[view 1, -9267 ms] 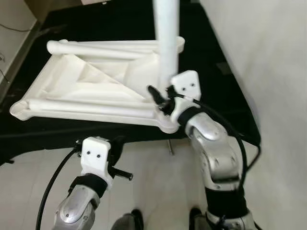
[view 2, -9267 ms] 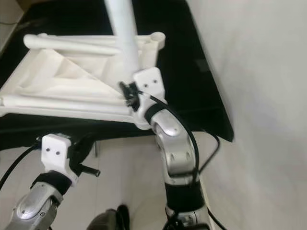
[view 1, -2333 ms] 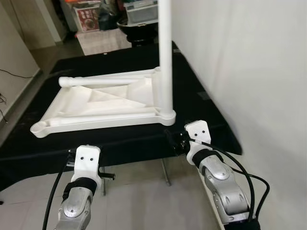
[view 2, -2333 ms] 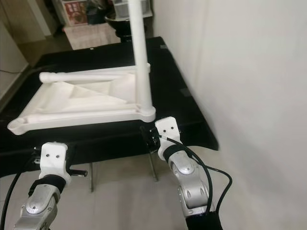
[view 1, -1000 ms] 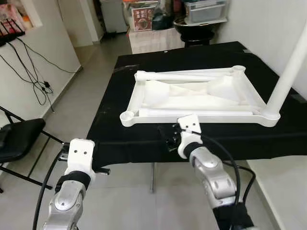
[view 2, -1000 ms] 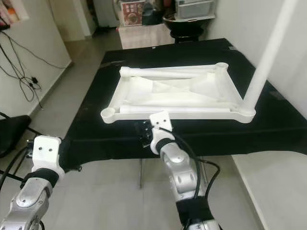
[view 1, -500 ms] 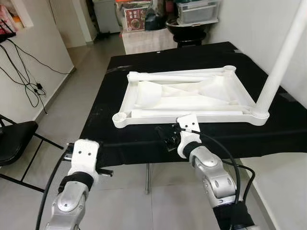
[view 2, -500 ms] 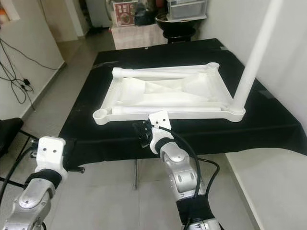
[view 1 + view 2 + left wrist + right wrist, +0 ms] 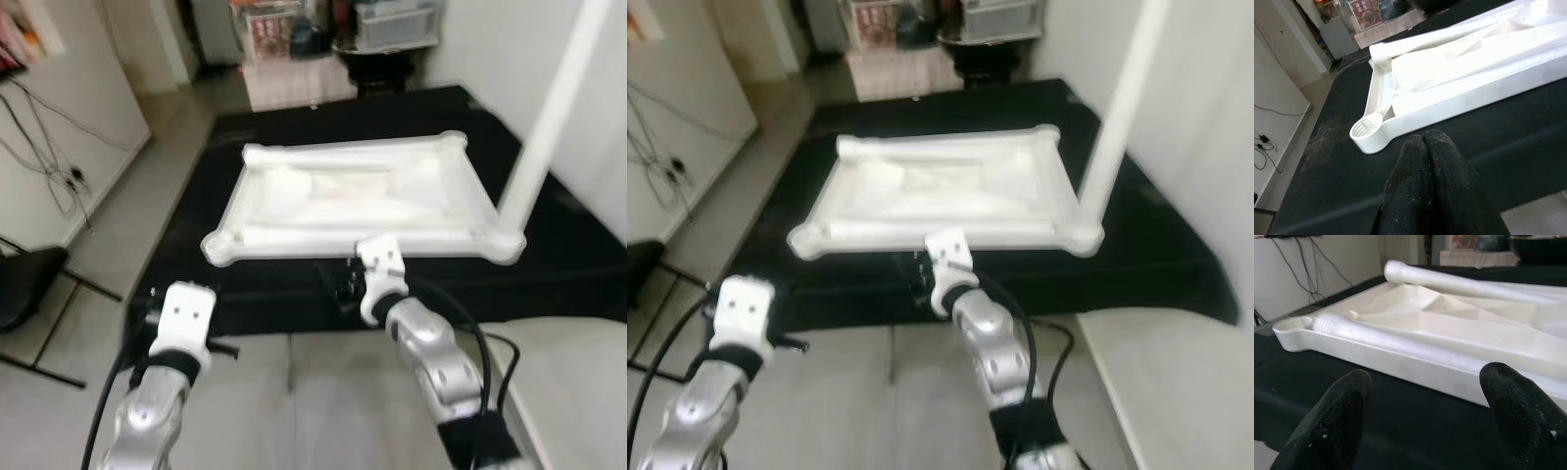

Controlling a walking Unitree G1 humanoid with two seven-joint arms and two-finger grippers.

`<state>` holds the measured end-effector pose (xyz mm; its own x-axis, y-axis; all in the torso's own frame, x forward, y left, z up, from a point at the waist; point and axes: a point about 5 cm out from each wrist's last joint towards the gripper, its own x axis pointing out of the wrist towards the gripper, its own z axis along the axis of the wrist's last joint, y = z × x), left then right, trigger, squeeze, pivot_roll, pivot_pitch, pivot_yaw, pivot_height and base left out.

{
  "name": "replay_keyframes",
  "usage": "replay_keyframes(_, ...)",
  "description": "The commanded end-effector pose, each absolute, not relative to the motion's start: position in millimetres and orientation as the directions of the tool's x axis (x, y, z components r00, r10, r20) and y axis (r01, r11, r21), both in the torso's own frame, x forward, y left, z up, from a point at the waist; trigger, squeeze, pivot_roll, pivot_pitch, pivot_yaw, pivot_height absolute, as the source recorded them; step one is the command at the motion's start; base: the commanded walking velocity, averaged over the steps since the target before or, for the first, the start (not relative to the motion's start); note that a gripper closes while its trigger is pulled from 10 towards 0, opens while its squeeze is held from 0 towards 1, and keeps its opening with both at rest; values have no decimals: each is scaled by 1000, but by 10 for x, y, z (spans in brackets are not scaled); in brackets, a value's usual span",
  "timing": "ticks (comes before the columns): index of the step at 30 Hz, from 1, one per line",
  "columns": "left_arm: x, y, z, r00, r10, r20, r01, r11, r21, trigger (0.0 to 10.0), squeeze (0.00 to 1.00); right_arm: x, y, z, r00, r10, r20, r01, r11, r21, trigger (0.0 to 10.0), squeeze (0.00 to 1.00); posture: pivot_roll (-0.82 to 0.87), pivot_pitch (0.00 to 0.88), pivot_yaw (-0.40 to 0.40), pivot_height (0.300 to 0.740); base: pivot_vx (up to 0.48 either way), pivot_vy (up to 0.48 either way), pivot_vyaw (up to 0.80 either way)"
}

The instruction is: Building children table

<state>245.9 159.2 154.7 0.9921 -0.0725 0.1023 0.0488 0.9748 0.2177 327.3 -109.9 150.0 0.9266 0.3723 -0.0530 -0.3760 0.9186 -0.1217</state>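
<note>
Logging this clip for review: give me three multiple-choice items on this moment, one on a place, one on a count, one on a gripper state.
1. Where does the white tabletop lie?
A. on the floor
B. upside down on the black-covered table
C. on the black chair

2. How many legs stand upright in the tabletop's corner sockets?
A. one
B. three
C. four

3. How do the two grippers stand?
A. both open
B. left open, right shut
C. left shut, right open

Answers:
1. B: the tabletop's ribbed underside faces up on the black cloth.
2. A: a single upright leg rises from the near right corner, while two loose legs lie flat inside the frame.
3. C: the left gripper has its fingertips pressed together, while the right gripper has its fingers spread wide before the tabletop's near edge.
</note>
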Motion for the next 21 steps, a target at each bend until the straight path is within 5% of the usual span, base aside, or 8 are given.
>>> replay_keyframes(1,2468,1664,1505,995,-51,89,30,974,223,10000,0,3258,-977,1492,910,413,-45,-416,902,-113,10000,0,-31,76,76,740,0,0,0)
replay_keyframes(21,2530,1684,1524,993,-47,108,25,979,200,10000,0,3262,-916,1556,886,464,1,-455,869,-193,10000,0,-31,86,66,740,0,0,0)
